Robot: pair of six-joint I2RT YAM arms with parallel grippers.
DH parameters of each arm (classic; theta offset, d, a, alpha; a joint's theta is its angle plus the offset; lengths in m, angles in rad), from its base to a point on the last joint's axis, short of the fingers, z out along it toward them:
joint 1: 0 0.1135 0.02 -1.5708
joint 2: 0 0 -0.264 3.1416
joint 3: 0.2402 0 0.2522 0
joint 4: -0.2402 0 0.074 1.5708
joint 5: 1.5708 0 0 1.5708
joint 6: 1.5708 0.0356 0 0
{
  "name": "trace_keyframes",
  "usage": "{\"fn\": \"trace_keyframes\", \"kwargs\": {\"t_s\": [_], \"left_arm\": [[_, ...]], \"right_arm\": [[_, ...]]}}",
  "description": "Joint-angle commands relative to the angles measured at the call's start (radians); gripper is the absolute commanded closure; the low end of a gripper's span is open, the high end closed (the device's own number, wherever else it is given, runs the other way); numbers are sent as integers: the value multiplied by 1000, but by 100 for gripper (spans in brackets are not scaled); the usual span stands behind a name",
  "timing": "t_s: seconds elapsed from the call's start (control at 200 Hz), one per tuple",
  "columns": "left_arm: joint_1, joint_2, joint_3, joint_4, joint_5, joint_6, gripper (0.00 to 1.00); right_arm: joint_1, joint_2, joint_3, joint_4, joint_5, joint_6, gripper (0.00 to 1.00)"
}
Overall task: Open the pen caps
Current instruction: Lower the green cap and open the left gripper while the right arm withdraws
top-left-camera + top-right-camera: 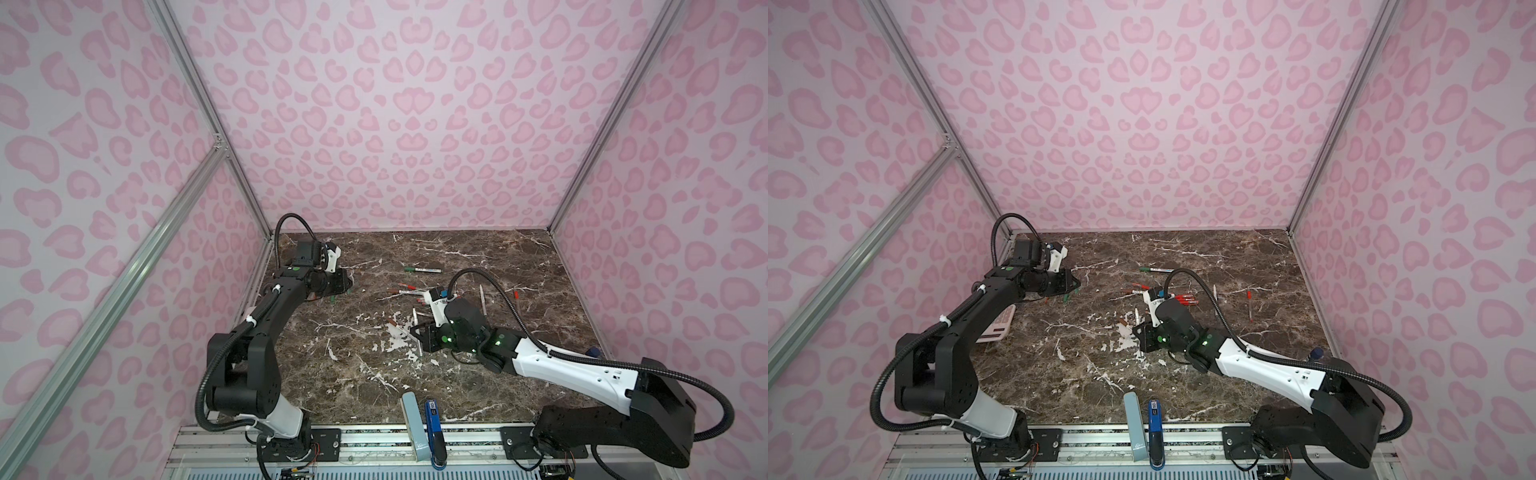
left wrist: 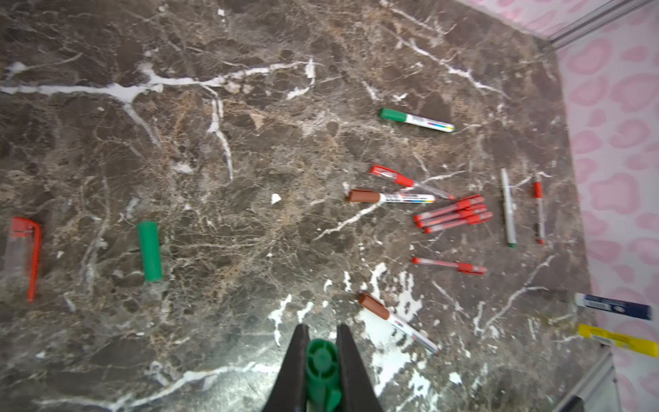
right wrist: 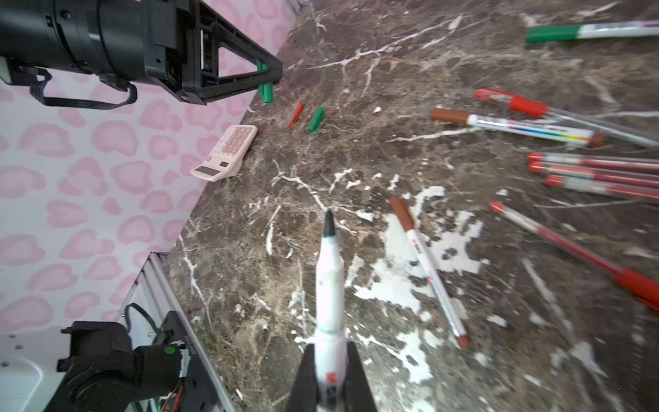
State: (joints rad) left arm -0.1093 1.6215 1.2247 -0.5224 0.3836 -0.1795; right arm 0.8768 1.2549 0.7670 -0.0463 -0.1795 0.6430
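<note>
The left pincer [image 2: 321, 335] is clamped on a green cap [image 2: 321, 364], held end-on over the far left side of the desk [image 2: 249, 142]. The right pincer [image 3: 330, 351] is closed on a white marker [image 3: 330, 278] near its rear end, with the dark tip bare and pointing out over the middle of the desk.

From here the risks are mostly in the setting down. If the cap is let go from height it is likely to roll on the smooth marble, perhaps toward the loose green cap [image 2: 149, 251] and the red cap [image 2: 30, 249] lying nearby. How high it hangs is hard to judge. With so much of the marker sticking out ahead of the grip, it could pivot in the pincer, and a nose-first descent would ink the desk. Just beside it lies a brown-capped marker [image 3: 428, 271], which a careless sweep could knock away.

No tray, cup or box is in view, so caps and pens lie straight on the desk. A green-capped marker [image 2: 415, 120] and the clustered red pens [image 2: 453, 214] are capped, so I judge the task well short of finished
</note>
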Motion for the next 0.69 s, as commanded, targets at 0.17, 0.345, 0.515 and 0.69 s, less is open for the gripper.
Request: {"fn": "trace_keyframes", "kwargs": {"t_s": [0.17, 0.345, 0.515, 0.69], "left_arm": [[-14, 197, 129, -119, -193, 53, 96], [-18, 331, 245, -179, -258, 74, 96], [-23, 400, 295, -206, -329, 89, 96], [-23, 440, 312, -210, -351, 72, 96]], "right_arm": [[-45, -160, -45, -188, 101, -43, 100], [-65, -256, -99, -189, 144, -41, 100], [-86, -336, -135, -211, 160, -37, 100], [-109, -390, -150, -240, 165, -34, 100]]}}
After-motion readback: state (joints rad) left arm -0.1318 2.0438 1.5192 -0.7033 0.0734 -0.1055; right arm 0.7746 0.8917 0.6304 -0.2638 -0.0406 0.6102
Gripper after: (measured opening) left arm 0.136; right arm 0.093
